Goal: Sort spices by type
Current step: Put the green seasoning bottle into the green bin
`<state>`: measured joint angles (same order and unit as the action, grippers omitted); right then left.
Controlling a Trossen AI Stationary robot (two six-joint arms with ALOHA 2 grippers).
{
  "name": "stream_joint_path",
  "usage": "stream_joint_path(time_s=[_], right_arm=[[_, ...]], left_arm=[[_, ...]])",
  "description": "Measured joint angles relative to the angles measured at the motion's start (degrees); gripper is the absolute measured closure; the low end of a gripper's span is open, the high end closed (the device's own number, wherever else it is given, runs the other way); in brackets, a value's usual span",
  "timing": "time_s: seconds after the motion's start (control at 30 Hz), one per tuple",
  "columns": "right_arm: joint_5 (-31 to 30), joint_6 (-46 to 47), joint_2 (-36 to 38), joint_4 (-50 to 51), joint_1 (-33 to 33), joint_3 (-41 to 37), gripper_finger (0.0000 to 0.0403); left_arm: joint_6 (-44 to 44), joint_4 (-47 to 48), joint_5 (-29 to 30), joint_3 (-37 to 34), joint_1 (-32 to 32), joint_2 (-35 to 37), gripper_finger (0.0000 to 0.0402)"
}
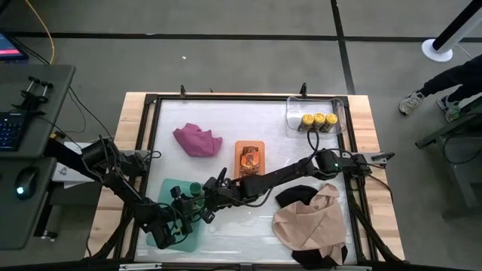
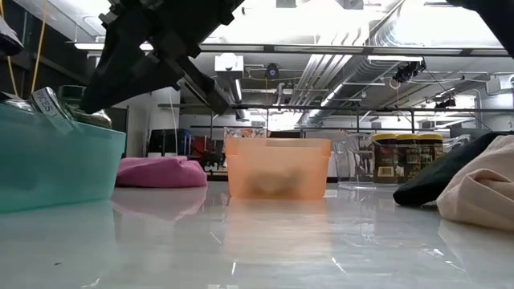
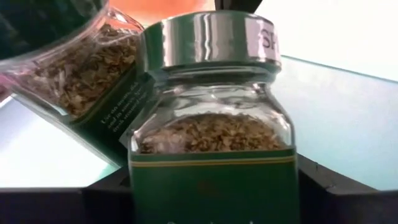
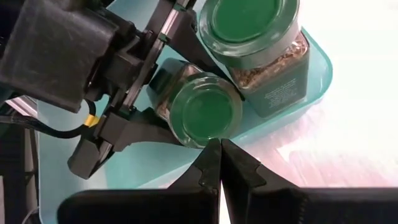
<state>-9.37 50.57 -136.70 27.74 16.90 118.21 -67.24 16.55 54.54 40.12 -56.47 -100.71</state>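
Two green-lidded jars of dried herbs are in the teal tray (image 4: 311, 81). My left gripper (image 4: 199, 104) is closing on one jar (image 4: 205, 112). The other jar (image 4: 255, 37) stands right beside it, leaning a little. My right gripper (image 4: 219, 152) is shut, its tips just at the rim of the first jar's lid; whether they touch, I cannot tell. Three yellow-lidded jars (image 1: 318, 120) stand in a clear bin at the far right. Orange-and-black packets (image 1: 250, 156) lie in an orange tray. My left gripper is closing on the green-lidded jar at its glass body (image 3: 211, 130) below the lid, the two fingers (image 4: 140, 127) one on each side. The fingers come in low over the teal tray from the table's left. The jar's bottom is hidden, so I cannot tell whether it rests on the tray.
A magenta cloth (image 1: 197, 140) lies far left of the orange tray (image 2: 277, 167). A tan cloth (image 1: 309, 218) lies over a black cloth (image 1: 295, 196) at the near right. My right arm stretches across the table's middle.
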Motion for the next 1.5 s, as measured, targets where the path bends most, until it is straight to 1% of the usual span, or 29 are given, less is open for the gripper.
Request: stream_joint_path(time_s=[0.13, 0.23, 0.4, 0.5, 0.6, 0.77, 0.87, 0.93, 1.03, 1.13, 1.27, 1.37, 1.5], right_arm=[[0.0, 0.0, 0.0, 0.04, 0.0, 0.0, 0.0403], [-0.02, 0.0, 0.0, 0.05, 0.0, 0.0, 0.0403], [0.2, -0.36, 0.0, 0.06, 0.0, 0.0, 0.0403], [1.94, -1.09, 0.0, 0.06, 0.0, 0.0, 0.0403], [3.66, -1.11, 0.17, 0.07, 0.02, 0.0, 0.0403], [3.85, -1.86, 0.28, 0.8, 0.11, 1.02, 0.0403], [3.78, -2.69, 0.33, 0.69, 0.11, 2.04, 0.0403], [3.76, -3.32, 0.32, 1.15, 0.11, 2.99, 0.0403], [3.63, -4.47, 0.31, 1.58, -0.1, 4.46, 0.0403], [3.54, -4.55, 0.35, 3.78, -0.15, 5.54, 0.0403], [3.53, -4.55, 0.34, 6.44, -0.15, 5.59, 0.0403], [3.32, -4.26, 0.33, 9.42, -0.15, 5.6, 0.0403], [2.08, -4.11, 0.33, 10.61, -0.15, 5.6, 0.0403]], left_arm=[[0.0, -0.08, 0.0, 0.0, 0.0, 0.0, 0.0207], [-0.08, -0.27, 0.0, 0.0, -0.02, 0.0, 0.0237], [-1.21, -0.21, -0.02, 0.0, -0.85, 0.28, 0.0239], [-3.79, -0.13, 0.43, 0.0, -2.5, 0.8, 0.0239], [-7.16, -0.06, 2.75, 0.0, -5.2, 1.08, 0.0239], [-15.56, -0.08, 9.73, -0.01, -8.24, 1.22, 0.0239], [-18.72, -0.11, 14.94, 0.0, -7.49, 1.22, 0.0239], [-19.8, -0.21, 17.25, 0.0, -6.17, 1.22, 0.0239], [-20.12, -0.52, 17.97, -0.02, -4.14, 1.19, 0.0239], [-18.29, -2.6, 18.51, -0.01, -2.94, 0.27, 0.0239], [-16.07, -7.75, 19.22, 0.01, -2.01, -2.77, 0.0239], [-16.15, -11.14, 20.4, 0.11, -1.99, -5.32, 0.0239], [-16.56, -14.62, 21.11, 0.15, -1.26, -7.7, 0.0239]])
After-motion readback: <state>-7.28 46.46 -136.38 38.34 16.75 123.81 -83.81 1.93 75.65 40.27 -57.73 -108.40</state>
